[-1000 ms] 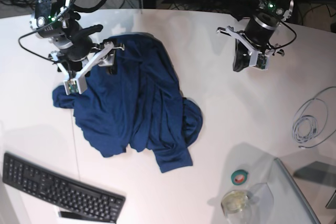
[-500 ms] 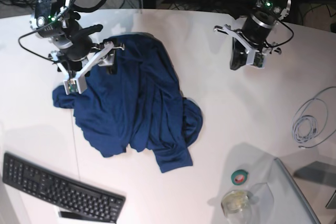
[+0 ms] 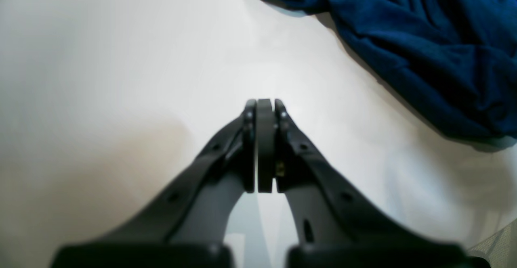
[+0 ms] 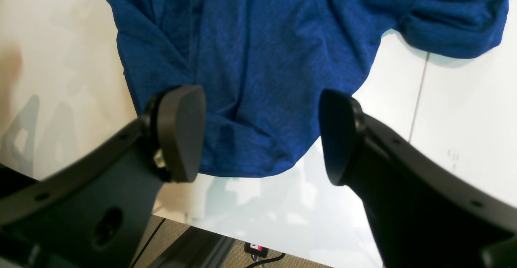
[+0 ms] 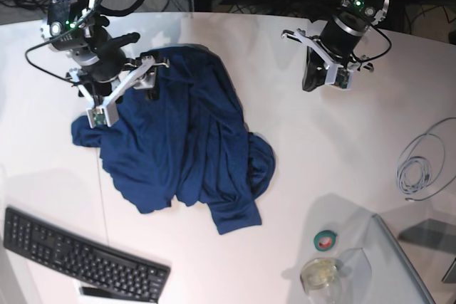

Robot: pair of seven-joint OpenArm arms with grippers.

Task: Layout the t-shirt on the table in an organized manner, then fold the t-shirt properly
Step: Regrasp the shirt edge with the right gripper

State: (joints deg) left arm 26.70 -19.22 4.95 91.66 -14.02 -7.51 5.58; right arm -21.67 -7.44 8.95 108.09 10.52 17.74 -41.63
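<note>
The t-shirt (image 5: 182,140) lies crumpled in a heap on the table (image 5: 335,154), its long axis running from the top edge near my right gripper (image 5: 122,89) down to a loose sleeve end well away from me. My right gripper hangs just over that top edge with its jaws spread wide, the hem of the cloth directly beneath the gap and nothing held; its pads (image 4: 181,132) sit on either side of a fold. My left gripper (image 5: 322,69) has its jaws pressed together, empty, over bare table with the shirt off to its side, well apart. My right arm is clearly the nearer, so I judge the first grasp falls to it.
</note>
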